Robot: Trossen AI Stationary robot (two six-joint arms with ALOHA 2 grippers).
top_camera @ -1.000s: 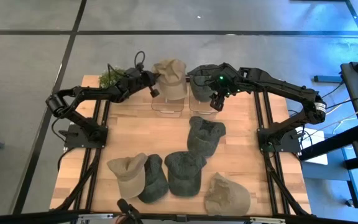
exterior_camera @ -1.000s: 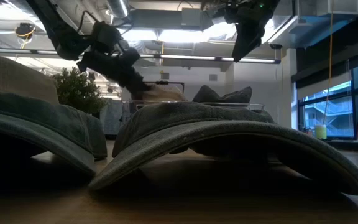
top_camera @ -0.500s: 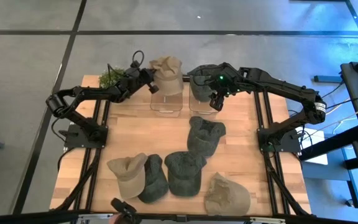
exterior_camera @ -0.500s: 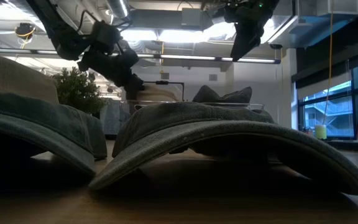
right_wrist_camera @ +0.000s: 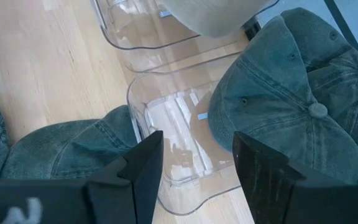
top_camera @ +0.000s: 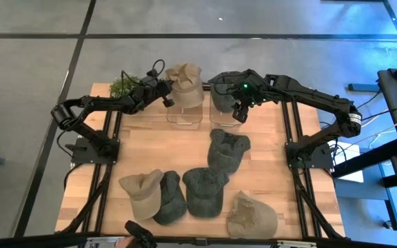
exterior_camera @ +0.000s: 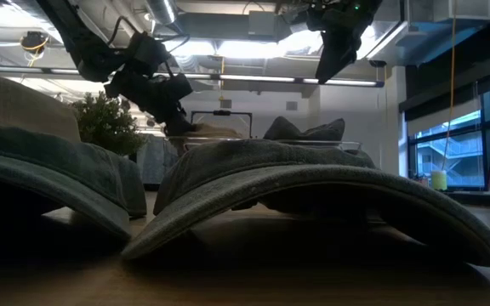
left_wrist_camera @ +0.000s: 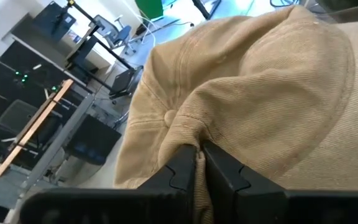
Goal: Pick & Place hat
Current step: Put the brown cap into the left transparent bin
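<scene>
From the high view: left gripper (top_camera: 165, 96) near the worktop's (top_camera: 178, 148) far edge, touching the side of a tan corduroy cap (top_camera: 187, 85) that sits on a clear plastic bin (top_camera: 185, 116). Right gripper (top_camera: 238, 110) just beside it, hovering over a second clear bin (top_camera: 225, 117) with a green denim cap (top_camera: 227, 81) draped on its far rim. Small potted plant (top_camera: 122, 85) at the far left corner. Five more caps on the wood: a green one (top_camera: 227, 148) in the middle, a tan (top_camera: 142, 193) and two green along the near edge, another tan (top_camera: 251, 215) toward the near right corner.

From the low view: cap brims (exterior_camera: 313, 200) filling the foreground, both arms reaching down behind.

From the left wrist view: fingers (left_wrist_camera: 182, 171) almost together, pinching a fold of the tan corduroy cap near its top button.

From the right wrist view: fingers (right_wrist_camera: 263, 171) about half open, holding nothing, above the second bin's clear floor.
</scene>
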